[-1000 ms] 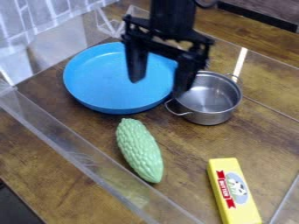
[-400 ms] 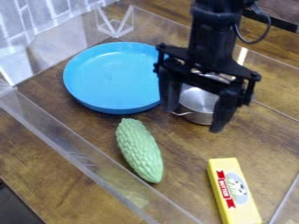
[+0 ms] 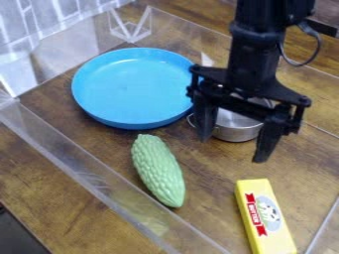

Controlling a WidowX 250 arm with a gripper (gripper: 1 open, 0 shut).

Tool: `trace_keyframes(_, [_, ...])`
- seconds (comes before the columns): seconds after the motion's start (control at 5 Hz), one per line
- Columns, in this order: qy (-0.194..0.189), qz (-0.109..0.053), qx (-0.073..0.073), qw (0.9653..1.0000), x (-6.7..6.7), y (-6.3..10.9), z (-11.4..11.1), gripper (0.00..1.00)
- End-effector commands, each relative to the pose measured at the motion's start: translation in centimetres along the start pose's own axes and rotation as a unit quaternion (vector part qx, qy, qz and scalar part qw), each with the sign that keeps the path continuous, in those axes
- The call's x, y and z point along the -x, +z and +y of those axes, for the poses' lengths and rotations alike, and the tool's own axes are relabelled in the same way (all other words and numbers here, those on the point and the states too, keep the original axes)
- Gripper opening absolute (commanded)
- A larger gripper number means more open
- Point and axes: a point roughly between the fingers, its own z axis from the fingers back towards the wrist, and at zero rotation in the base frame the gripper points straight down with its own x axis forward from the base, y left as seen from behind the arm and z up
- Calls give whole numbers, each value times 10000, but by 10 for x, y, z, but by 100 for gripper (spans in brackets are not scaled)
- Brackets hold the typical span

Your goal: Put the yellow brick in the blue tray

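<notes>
The yellow brick [image 3: 267, 216] lies flat at the lower right of the wooden table, its red-bordered label with a small white picture facing up. The blue tray [image 3: 130, 87] is a round shallow plate at the upper left. My black gripper [image 3: 239, 131] hangs pointing down in front of the steel pot, open, with nothing between its fingers. Its right fingertip [image 3: 267, 149] is above and behind the brick, apart from it. The gripper stands right of the tray.
A small steel pot [image 3: 241, 125] sits behind the gripper, partly hidden by it. A bumpy green gourd [image 3: 158, 170] lies in front of the tray. A clear plastic wall [image 3: 93, 179] runs along the table's front-left edge.
The gripper has moved from over the tray's right rim to the right and lower, now in front of the pot and nearer the brick. It stayed open. Nothing else moved.
</notes>
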Motion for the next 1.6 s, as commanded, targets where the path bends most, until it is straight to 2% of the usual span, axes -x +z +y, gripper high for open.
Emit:
trace_keyframes(0.0, [9, -216, 116, 9997, -3, -5, -15, 100])
trace_keyframes(0.2, [161, -302, 192, 9992, -1, -26, -27, 100])
trace_keyframes(0.6, [455, -551, 237, 9972, -2, -62, -37, 100])
trace_keyframes(0.8, [411, -570, 240, 9972, -1, -63, -39, 100])
trace_keyframes(1.4, [379, -635, 548, 9958, -1, -64, -35, 100])
